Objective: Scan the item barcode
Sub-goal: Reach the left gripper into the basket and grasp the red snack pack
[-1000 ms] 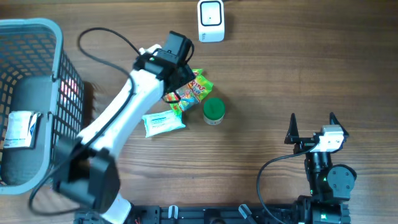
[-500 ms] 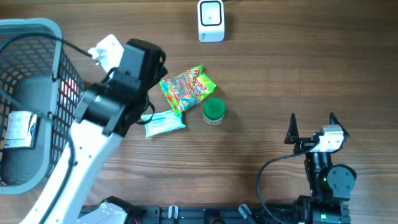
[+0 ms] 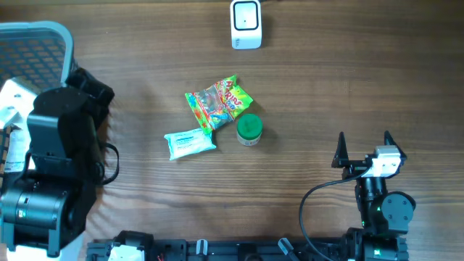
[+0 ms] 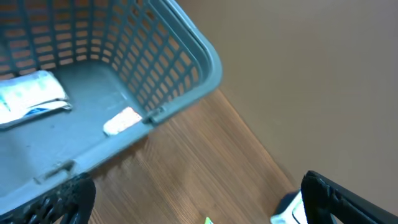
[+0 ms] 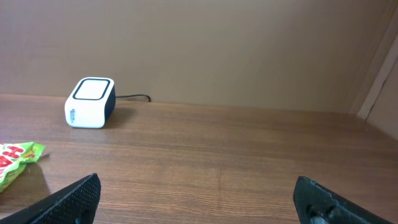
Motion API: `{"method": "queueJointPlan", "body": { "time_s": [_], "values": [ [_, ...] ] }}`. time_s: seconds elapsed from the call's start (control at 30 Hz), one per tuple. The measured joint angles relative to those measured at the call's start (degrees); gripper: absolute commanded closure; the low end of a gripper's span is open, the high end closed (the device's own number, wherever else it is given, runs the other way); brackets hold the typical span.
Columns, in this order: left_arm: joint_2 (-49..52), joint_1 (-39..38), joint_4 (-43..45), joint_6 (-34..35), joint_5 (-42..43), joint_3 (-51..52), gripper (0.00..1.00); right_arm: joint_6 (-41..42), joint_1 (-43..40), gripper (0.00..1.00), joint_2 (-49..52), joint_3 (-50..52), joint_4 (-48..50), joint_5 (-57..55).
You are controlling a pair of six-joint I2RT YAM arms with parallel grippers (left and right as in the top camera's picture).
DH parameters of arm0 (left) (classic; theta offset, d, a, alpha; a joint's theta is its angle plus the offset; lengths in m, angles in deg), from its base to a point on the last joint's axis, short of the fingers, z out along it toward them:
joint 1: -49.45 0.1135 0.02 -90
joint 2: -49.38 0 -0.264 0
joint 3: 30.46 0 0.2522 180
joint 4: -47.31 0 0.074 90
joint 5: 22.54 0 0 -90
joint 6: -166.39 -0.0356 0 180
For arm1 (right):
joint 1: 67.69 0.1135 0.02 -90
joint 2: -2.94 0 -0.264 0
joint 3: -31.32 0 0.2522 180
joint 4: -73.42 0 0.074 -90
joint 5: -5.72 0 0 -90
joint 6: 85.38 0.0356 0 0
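You have three loose items in the middle of the table (image 3: pixel 326 72): one colourful candy bag (image 3: pixel 217 102), one green-lidded tub (image 3: pixel 249 128) just beside its lower right corner, and one white-and-teal packet (image 3: pixel 190 142) just below the bag. One white scanner (image 3: pixel 246 24) stands at the far edge, well apart from all three, so nothing sits in front of it. One blue basket (image 3: pixel 43 38) stands at the left, and the left wrist view shows two whitish items (image 4: pixel 32 99) lying on its floor. Two arms are in view. Your left gripper (image 4: pixel 194 186) is spread wide and carries nothing, its camera looking down past the basket's rim. Your right gripper (image 3: pixel 364 141) is just as wide and empty, parked near the front right. A second ago your left arm reached across the table and covered part of the candy bag. It has since pulled back to the left edge beside the basket, leaving the bag fully exposed. The tub, the white-and-teal packet, the scanner and your right arm have not moved.
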Motion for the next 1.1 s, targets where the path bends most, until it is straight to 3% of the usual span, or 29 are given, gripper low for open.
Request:
{"method": "queueJointPlan", "body": {
  "time_s": [0.43,1.1],
  "values": [
    [0.1,13.9,-0.1,0.0,1.4,0.0,0.0,0.0,0.0,0.0,0.0,0.0,0.0,0.0],
    [2.8,23.6,5.3,-1.6,4.3,0.0,0.0,0.0,0.0,0.0,0.0,0.0,0.0,0.0]
  ]
}}
